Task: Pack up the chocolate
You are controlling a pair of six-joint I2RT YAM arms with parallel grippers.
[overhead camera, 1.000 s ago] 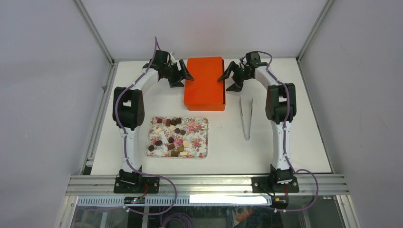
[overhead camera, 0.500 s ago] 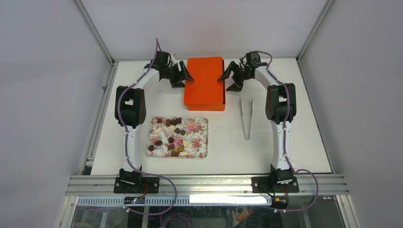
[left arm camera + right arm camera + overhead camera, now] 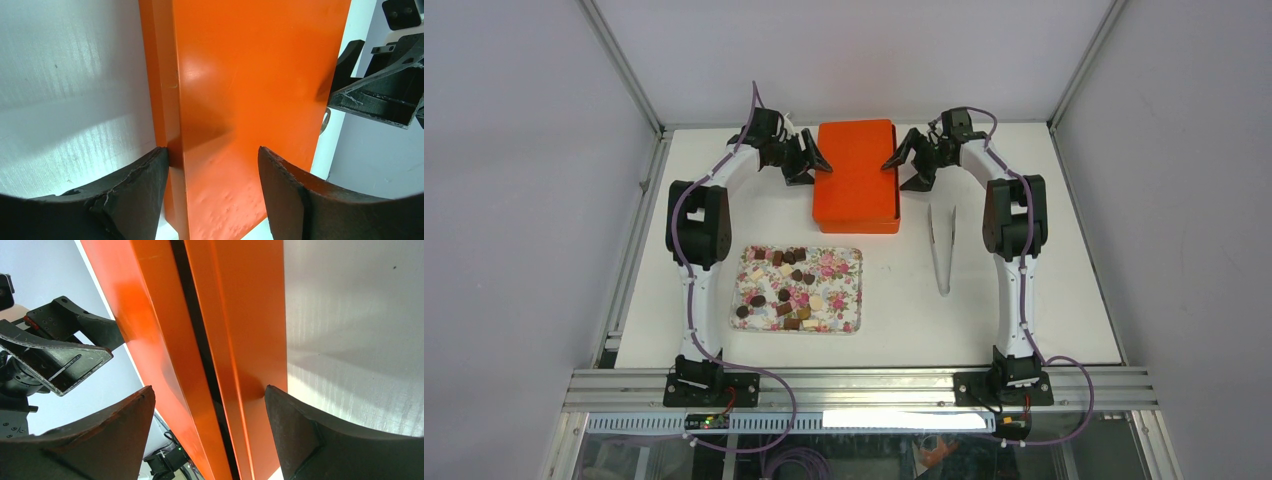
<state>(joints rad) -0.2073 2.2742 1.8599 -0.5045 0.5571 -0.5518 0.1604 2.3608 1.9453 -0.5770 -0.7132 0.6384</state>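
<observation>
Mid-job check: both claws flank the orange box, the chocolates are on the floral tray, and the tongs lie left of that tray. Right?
No: the top view shows the tongs lying right of the floral tray. The rest stands: the left claw and right claw flank the orange box, and the chocolates are on the tray.

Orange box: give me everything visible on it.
The orange box is a glossy rectangular case, closed, lying flat at the far middle of the white table, long sides running away from the arms. The right wrist view shows a dark seam running along its side. The left gripper and right gripper straddle its long edges, jaws open; contact unclear.
</observation>
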